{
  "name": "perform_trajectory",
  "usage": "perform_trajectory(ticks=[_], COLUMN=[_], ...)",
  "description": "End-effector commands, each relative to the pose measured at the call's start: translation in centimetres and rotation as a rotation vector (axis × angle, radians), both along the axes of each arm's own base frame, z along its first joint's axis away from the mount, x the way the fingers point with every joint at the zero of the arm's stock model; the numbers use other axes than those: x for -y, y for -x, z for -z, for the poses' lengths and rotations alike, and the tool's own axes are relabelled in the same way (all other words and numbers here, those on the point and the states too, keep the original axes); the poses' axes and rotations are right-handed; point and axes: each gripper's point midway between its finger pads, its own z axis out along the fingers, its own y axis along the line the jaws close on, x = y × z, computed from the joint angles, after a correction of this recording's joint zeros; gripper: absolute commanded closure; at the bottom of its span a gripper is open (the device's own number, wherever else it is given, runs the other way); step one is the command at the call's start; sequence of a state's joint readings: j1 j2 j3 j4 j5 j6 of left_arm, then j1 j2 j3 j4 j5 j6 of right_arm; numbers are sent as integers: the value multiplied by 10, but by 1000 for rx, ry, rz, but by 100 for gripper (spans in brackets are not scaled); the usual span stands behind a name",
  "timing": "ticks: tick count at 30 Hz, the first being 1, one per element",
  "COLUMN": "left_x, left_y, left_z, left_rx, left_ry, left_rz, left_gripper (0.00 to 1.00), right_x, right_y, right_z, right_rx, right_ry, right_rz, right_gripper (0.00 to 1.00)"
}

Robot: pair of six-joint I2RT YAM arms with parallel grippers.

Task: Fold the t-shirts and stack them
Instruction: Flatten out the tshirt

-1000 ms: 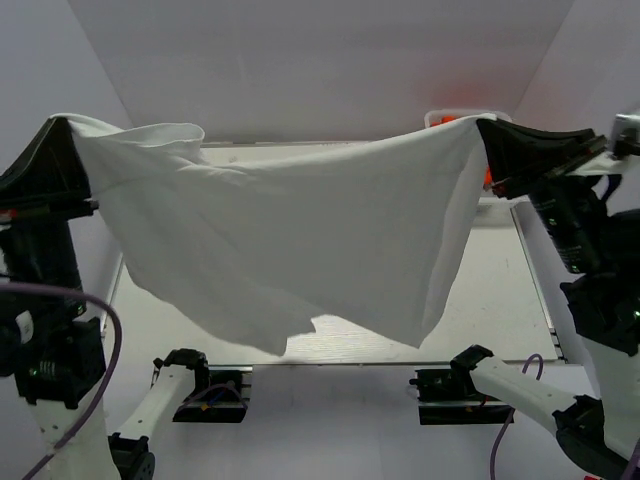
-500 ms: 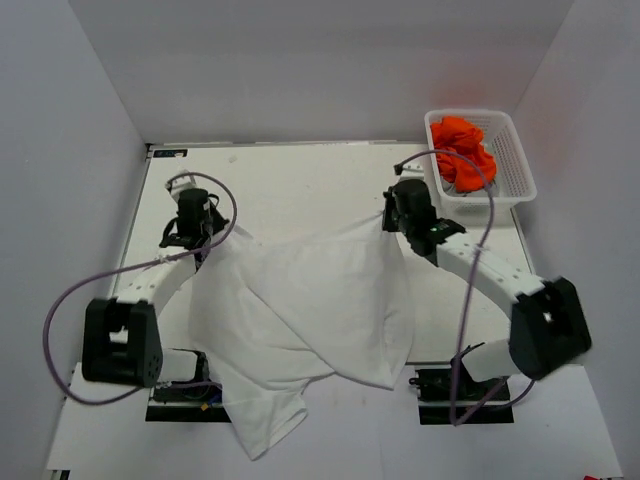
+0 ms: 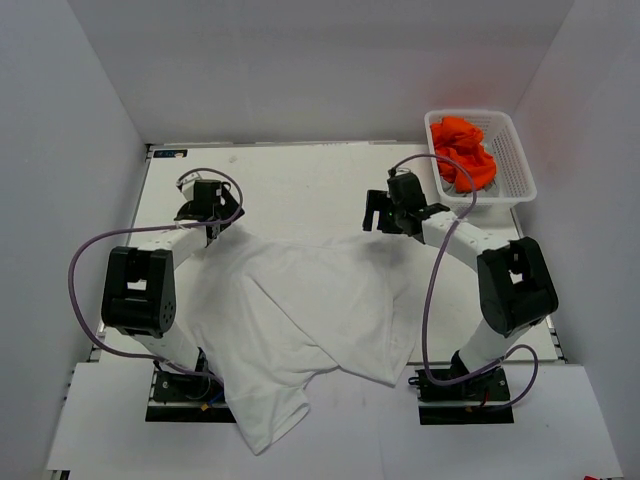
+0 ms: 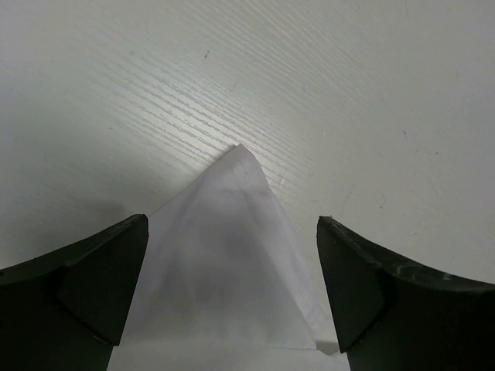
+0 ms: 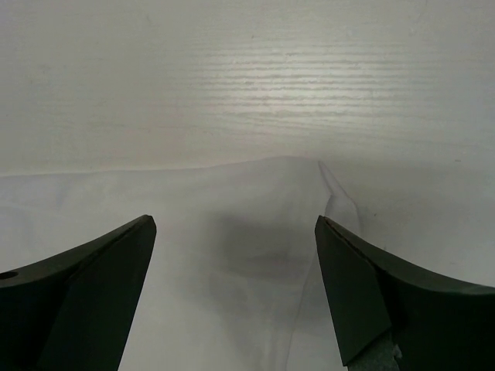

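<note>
Since one second ago: cloth down from raised spread onto table (image 3: 300, 180); both arms lowered.
- Left gripper (image 3: 205, 205), right gripper (image 3: 385, 213): jaws spread, nothing pinched.
- White t-shirt (image 3: 310, 310): rumpled at table centre, diagonal crease, one end past near edge by left base.
- Risks: overhang could drag cloth off; crooked lay would skew fold; corners lying between fingers may snag on retreat.
- Orange t-shirts (image 3: 462, 150) in basket (image 3: 520, 172), far right, well apart.
- Purple cables loop along both arms.
</note>
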State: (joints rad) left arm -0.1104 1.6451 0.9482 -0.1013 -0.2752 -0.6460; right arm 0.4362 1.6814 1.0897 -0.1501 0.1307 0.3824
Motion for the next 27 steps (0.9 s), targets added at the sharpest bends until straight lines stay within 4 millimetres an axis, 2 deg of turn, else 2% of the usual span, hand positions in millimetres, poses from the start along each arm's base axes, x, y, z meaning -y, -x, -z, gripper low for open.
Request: perform_trajectory(ticks=[1, 4, 5, 7, 11, 12, 14, 18, 20, 22, 25, 26, 27], left_x=[-7, -10, -10, -10, -10, -10, -10, -16, -21, -18, -16, -14, -14], left_y=[1, -2, 1, -2, -4, -2, -3, 1, 8, 4, 2, 3, 3], left_z=[-8, -1, 11, 14, 20, 30, 35, 45, 53, 49, 48, 52, 52], left_rx=[22, -21, -55, -62, -77, -99, -118, -152, -165, -138, -130, -140, -140], left_ry=[-8, -28, -32, -33, -35, -38, -40, -47, -48, -35, -24, -19, -19], left_rz=[-33, -47, -47, -47, -47, -46, -46, -106, -115, -107, -99, -93, -93], left_gripper=[0, 0, 0, 0, 0, 3, 9, 18, 25, 31, 50, 62, 68], right_x=[-7, 3, 6, 12, 2, 1, -4, 0, 0, 2, 7, 9, 10], right_y=[17, 21, 22, 23, 31, 32, 36, 40, 42, 43, 44, 49, 50], right_z=[-6, 8, 11, 18, 25, 27, 31, 45, 49, 52, 53, 57, 58], right_rx=[-30, -72, -80, -109, -151, -161, -186, -231, -247, -254, -259, -270, -270], right_ry=[-86, -78, -75, -77, -128, -137, -160, -152, -160, -161, -162, -154, -154], right_rz=[-39, -8, -1, 12, -53, -62, -86, -77, -77, -69, -54, -52, -48], right_gripper=[11, 11, 12, 12, 14, 14, 14, 14, 14, 14, 14, 14, 14])
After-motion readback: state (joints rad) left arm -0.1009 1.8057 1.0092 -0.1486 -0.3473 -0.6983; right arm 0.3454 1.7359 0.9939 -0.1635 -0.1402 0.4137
